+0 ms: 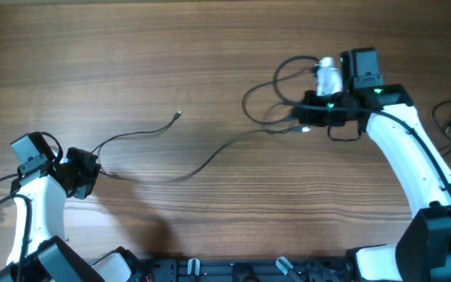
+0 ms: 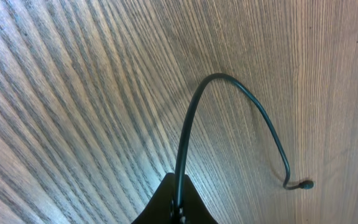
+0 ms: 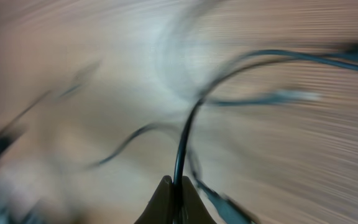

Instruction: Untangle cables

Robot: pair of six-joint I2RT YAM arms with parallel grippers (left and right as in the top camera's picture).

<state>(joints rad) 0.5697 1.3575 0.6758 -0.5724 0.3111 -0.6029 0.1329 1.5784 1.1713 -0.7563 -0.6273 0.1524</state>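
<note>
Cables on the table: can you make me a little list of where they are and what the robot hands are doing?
table: wood
left gripper: shut on cable partway along
plug tip: lying free on the wood
right gripper: shut on looped cables
long cable: lies curved between both grippers
right wrist view: blurred

wooden table (image 1: 131, 47) with thin dark cables (image 1: 171, 178) across it
</note>
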